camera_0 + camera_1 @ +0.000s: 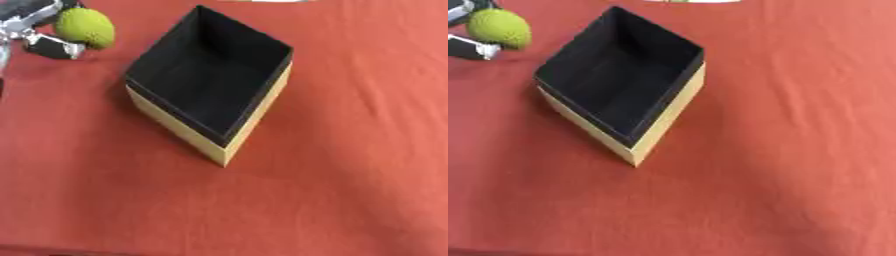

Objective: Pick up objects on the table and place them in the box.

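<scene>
Nearest the camera, only red tablecloth (262, 215) is seen across the lower frame. At upper left, a yellow-green ball (86, 27) is clamped by the left hand (39, 30), w/ black-and-silver fingers curled on both sides of it. Just right of that, center-left, the box (179, 131) is set cornerwise, tan outside, black inside, nothing seen in it.
</scene>
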Controlling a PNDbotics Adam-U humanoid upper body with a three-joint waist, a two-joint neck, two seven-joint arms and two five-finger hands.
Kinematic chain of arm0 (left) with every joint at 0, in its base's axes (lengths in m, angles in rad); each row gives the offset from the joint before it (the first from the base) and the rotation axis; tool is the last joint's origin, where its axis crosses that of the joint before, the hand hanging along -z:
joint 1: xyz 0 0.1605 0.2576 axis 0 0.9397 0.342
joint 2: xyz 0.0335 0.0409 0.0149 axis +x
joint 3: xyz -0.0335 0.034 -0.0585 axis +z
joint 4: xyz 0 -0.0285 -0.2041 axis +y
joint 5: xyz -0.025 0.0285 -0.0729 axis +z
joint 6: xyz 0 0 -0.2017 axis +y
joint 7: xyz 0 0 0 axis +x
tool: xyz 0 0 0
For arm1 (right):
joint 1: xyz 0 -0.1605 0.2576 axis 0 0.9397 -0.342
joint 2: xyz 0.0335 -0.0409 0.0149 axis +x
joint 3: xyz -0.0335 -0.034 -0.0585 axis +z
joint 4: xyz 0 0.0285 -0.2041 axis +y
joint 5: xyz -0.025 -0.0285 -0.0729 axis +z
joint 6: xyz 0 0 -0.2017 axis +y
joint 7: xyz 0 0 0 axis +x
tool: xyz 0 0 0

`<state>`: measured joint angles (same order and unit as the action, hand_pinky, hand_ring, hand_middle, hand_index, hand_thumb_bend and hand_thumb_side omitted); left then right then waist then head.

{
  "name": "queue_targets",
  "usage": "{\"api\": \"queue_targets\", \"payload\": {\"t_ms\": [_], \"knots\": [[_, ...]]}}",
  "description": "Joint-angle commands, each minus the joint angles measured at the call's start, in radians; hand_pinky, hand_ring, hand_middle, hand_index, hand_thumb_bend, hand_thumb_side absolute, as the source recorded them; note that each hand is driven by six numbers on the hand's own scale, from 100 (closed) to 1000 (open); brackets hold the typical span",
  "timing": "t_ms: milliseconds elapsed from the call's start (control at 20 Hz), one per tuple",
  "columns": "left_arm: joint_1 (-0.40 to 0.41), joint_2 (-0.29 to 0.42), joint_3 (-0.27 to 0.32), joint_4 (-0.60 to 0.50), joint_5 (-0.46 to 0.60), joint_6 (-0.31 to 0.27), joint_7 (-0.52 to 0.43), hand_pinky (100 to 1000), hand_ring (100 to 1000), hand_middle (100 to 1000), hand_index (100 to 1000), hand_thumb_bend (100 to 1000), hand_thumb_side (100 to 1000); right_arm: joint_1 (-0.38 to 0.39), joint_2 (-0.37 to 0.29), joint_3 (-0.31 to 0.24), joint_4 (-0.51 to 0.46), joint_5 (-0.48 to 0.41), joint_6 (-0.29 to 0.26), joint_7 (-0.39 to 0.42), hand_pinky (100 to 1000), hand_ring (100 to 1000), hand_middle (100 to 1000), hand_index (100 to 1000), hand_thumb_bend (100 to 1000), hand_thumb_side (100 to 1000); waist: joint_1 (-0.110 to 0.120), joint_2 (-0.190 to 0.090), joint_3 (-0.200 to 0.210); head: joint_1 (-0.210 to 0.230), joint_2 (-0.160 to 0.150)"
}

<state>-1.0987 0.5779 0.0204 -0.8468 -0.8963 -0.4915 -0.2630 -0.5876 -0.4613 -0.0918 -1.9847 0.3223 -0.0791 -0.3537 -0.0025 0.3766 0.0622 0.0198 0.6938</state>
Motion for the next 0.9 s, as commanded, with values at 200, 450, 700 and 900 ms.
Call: {"api": "queue_targets", "payload": {"t_ms": [200,450,700,900], "knots": [[-0.037,-0.008,-0.005,-0.167,0.024,0.027,0.063,637,554,586,723,100,100,-0.008,-0.015,-0.010,-0.015,0.000,-0.002,-0.005,744,628,636,826,100,591,-0.001,-0.031,0.002,-0.007,0.005],[-0.061,-0.074,-0.047,-0.287,0.037,0.041,0.074,627,536,582,723,100,100,-0.018,-0.014,-0.013,-0.015,0.004,-0.007,-0.008,743,629,638,825,100,591,-0.002,-0.034,0.002,-0.006,0.008],[-0.068,-0.182,-0.107,-0.394,-0.053,0.063,0.098,640,548,578,722,100,100,-0.052,-0.008,-0.019,-0.015,0.005,-0.025,-0.044,748,652,650,826,100,561,-0.004,-0.042,0.000,-0.004,0.008],[-0.057,-0.266,-0.132,-0.414,-0.187,0.091,0.139,644,562,577,723,100,100,-0.081,-0.001,-0.015,-0.015,0.012,-0.041,-0.069,753,658,653,824,100,533,-0.006,-0.047,-0.006,0.007,0.007]]}}
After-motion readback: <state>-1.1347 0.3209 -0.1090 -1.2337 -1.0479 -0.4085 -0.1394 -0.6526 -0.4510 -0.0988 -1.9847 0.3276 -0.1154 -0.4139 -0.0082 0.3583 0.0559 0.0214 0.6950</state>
